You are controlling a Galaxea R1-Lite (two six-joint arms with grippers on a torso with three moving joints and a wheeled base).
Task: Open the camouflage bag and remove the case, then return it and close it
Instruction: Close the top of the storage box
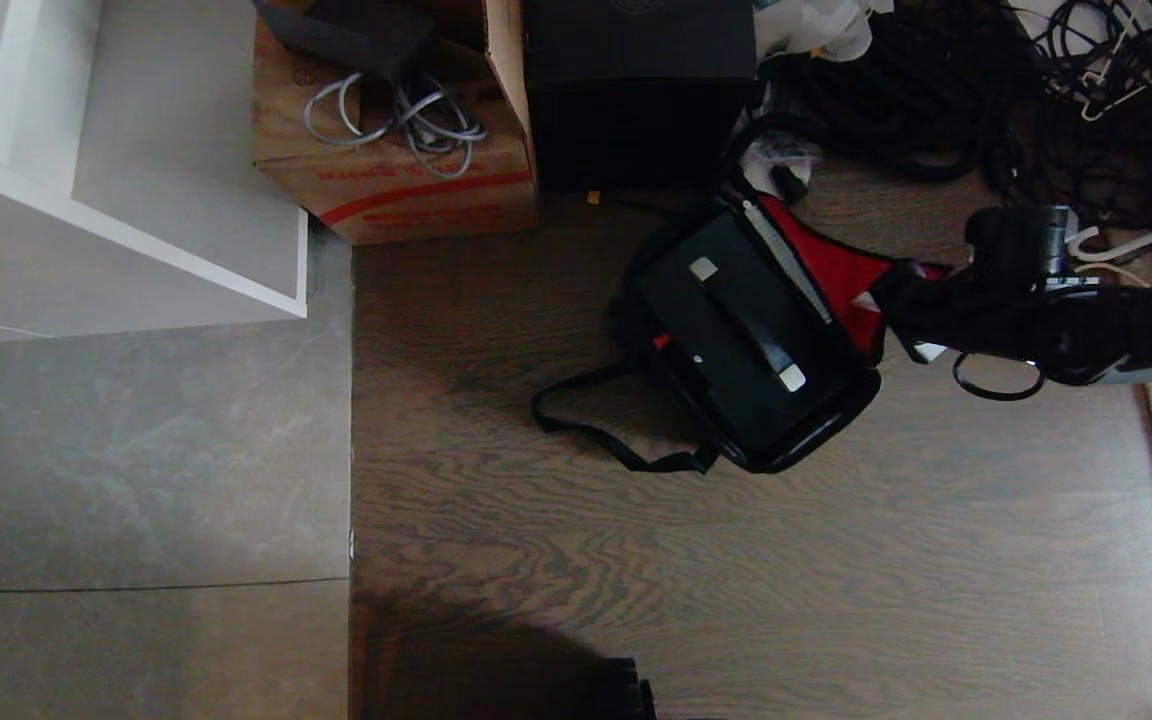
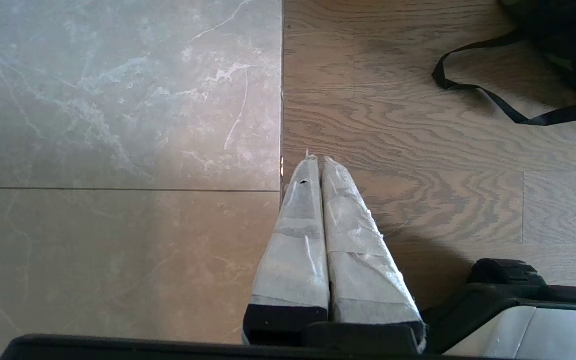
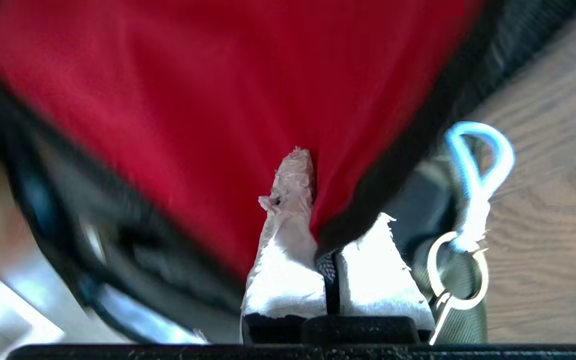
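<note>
At three o'clock of the camouflage bag [image 1: 756, 340]: my right gripper [image 3: 318, 220] pinching its red flap.
The case [image 1: 736, 340] sits inside, apparently; my left gripper [image 2: 320, 165] is closed, empty.

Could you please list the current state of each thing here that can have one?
Bag: open, flap folded back, red lining showing.
Case: lying inside the bag, handle up.
Right hand: shut on the flap's edge.
Left hand: shut, empty, above the floor.
Cardboard box: open, cables on top.
</note>
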